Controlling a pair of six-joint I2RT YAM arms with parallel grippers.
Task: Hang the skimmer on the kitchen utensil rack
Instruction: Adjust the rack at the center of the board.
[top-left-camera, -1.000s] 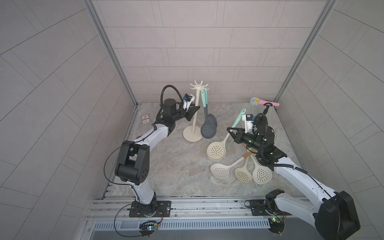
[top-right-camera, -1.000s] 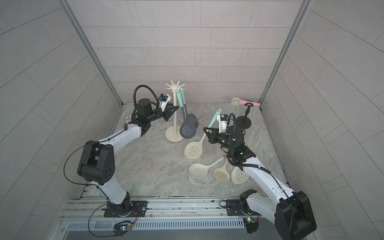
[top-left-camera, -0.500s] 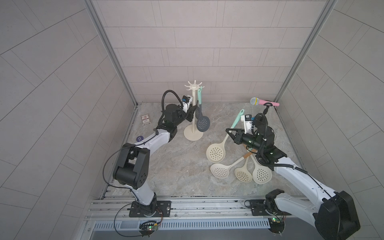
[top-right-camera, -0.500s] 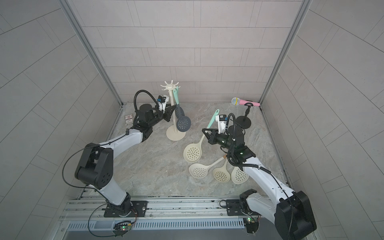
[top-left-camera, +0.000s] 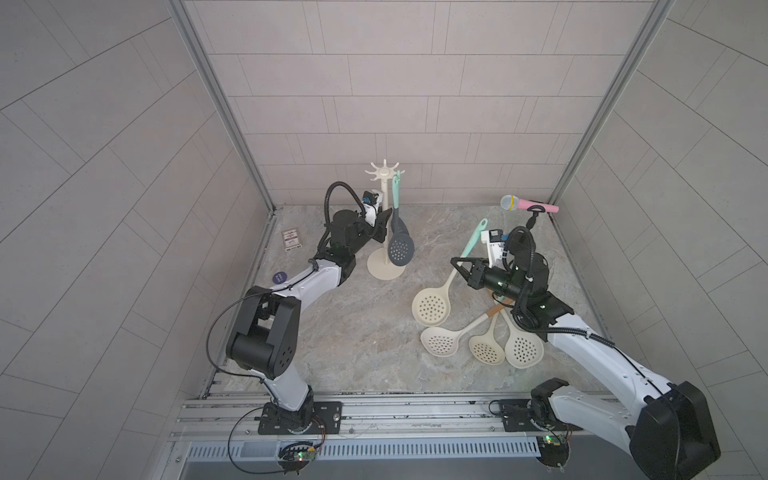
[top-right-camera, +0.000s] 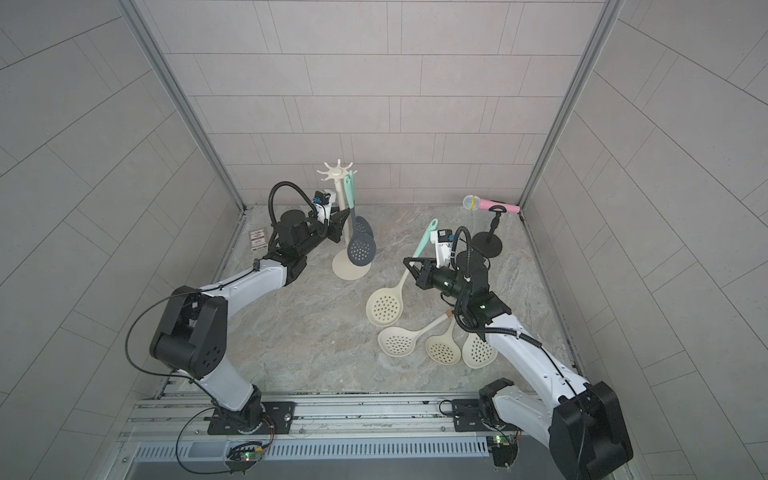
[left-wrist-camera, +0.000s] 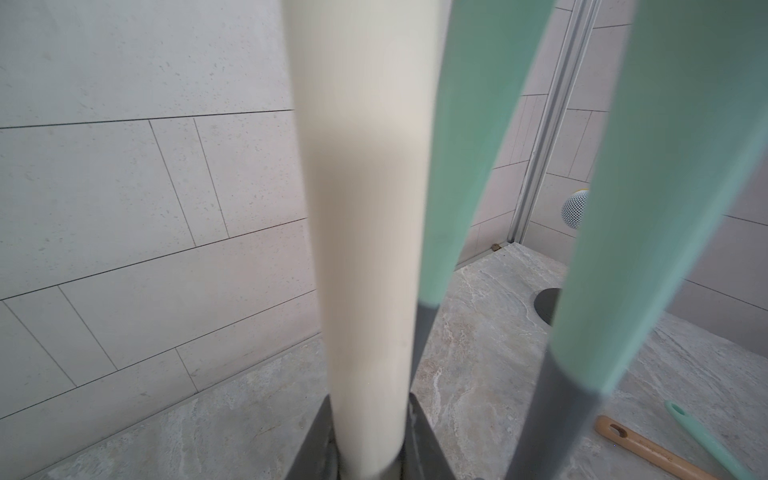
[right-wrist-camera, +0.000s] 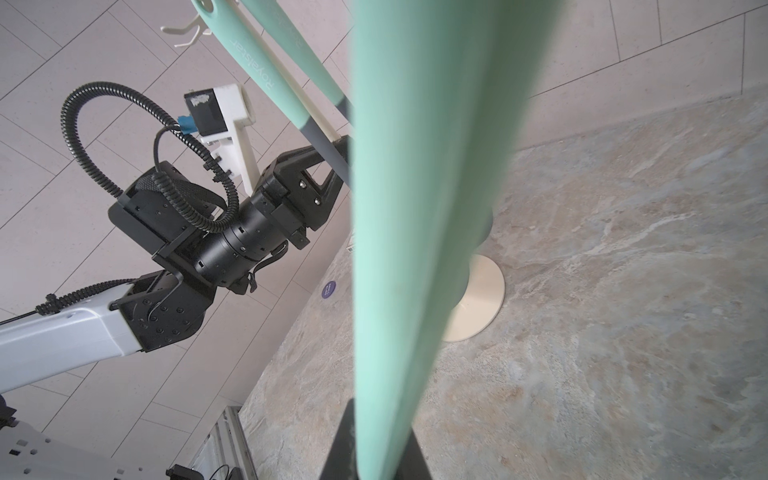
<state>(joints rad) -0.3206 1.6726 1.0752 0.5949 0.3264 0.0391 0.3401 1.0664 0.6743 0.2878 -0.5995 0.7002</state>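
The cream kitchen utensil rack (top-left-camera: 386, 272) (top-right-camera: 351, 272) stands at the back, left of the middle. My left gripper (top-left-camera: 384, 226) (top-right-camera: 338, 226) (left-wrist-camera: 370, 415) is shut on its pole (left-wrist-camera: 365, 249). Two dark grey skimmers with mint handles (top-left-camera: 401, 249) (top-right-camera: 361, 251) hang from its crown (top-left-camera: 384, 170). My right gripper (top-left-camera: 457, 264) (top-right-camera: 409, 264) (right-wrist-camera: 376, 415) is shut on the mint handle (right-wrist-camera: 415, 208) of a cream skimmer (top-left-camera: 431, 307) (top-right-camera: 384, 307). Its head hangs low to the right of the rack, and its handle tip points up and back.
Three cream skimmers (top-left-camera: 440, 340) (top-left-camera: 486, 349) (top-left-camera: 523, 347) lie fanned on the floor under my right arm. A pink microphone (top-left-camera: 528, 203) sits on a short black stand (top-right-camera: 487, 245) in the back right corner. A small card (top-left-camera: 291, 240) and a purple disc (top-left-camera: 279, 277) lie by the left wall.
The rack's crown has swung left, so the pole stands more upright. The hanging dark skimmers swung left with it. My left arm shifted with the pole; my right arm has not moved.
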